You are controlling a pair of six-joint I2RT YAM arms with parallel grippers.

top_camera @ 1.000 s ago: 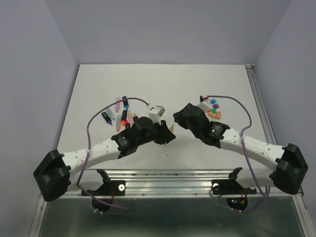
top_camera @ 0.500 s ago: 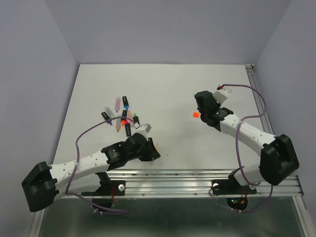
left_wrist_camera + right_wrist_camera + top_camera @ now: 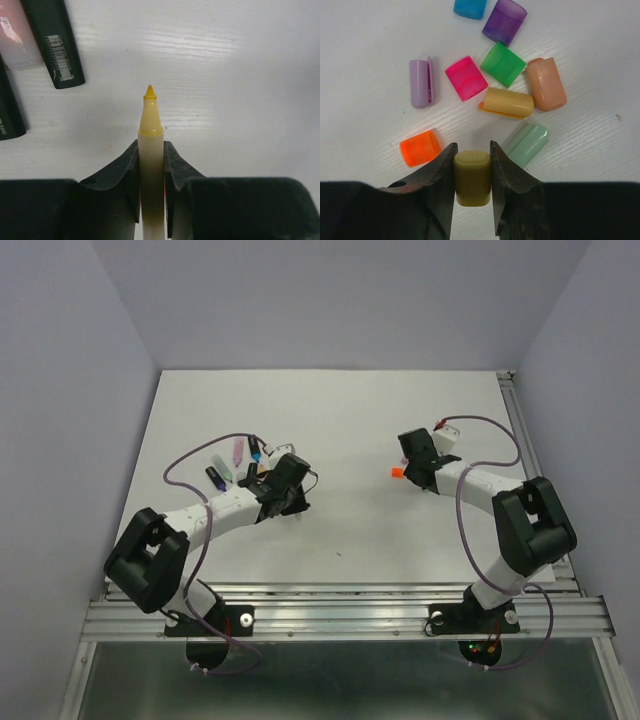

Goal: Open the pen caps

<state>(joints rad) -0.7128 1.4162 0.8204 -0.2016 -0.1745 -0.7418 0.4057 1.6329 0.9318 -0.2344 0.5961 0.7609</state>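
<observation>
Right gripper [image 3: 471, 147] clamps olive-yellow cap [image 3: 472, 179], left gripper [image 3: 150, 146] — uncapped yellow pen [image 3: 150, 117]

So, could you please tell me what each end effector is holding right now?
Left end effector: closed on an uncapped pen.
Right end effector: closed on a cap.

The top external camera sits high above the six o'clock edge of the tabletop [image 3: 330, 410], tilted down across all of it. Each wrist camera looks past its own jaws, close above that surface. The left shares the highlighters [image 3: 235, 465] at nine o'clock of the top view. The right shares the orange pen cap [image 3: 396, 472] at three o'clock.
</observation>
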